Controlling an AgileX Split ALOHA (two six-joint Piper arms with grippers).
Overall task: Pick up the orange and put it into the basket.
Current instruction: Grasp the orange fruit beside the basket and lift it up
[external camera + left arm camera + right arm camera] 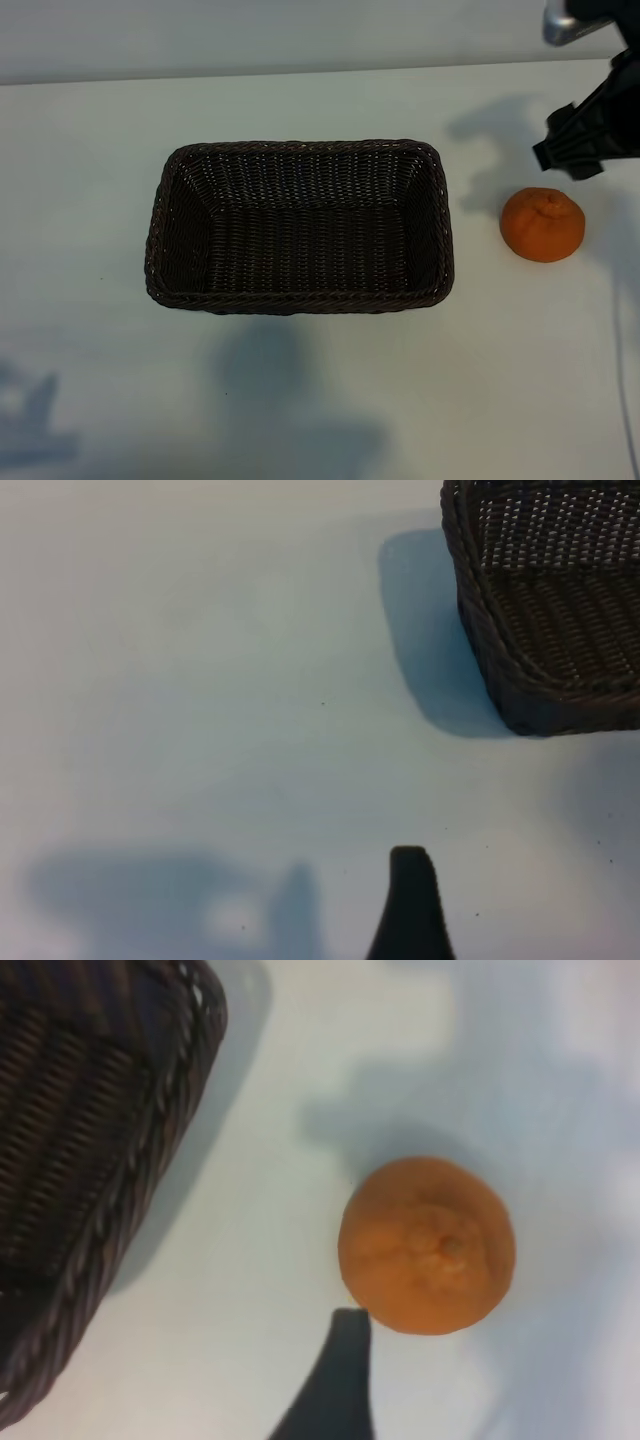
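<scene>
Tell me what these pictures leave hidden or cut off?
- Right claw: cut by the outside view's edge; one finger shows in its wrist view.
- Left claw: only one fingertip, at that view's edge.
- Basket: cropped in both wrist views.
- Orange: underside hidden against the table.

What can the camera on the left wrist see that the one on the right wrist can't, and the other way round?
Only the left wrist view shows the left hand, one dark fingertip over bare table, well away from everything else.

Only the right wrist view shows the orange, lying on the table stem end up, with a fingertip of the right hand right beside it.

Both show one corner of the basket and the white table. No orange shows in either view's part of the basket.
</scene>
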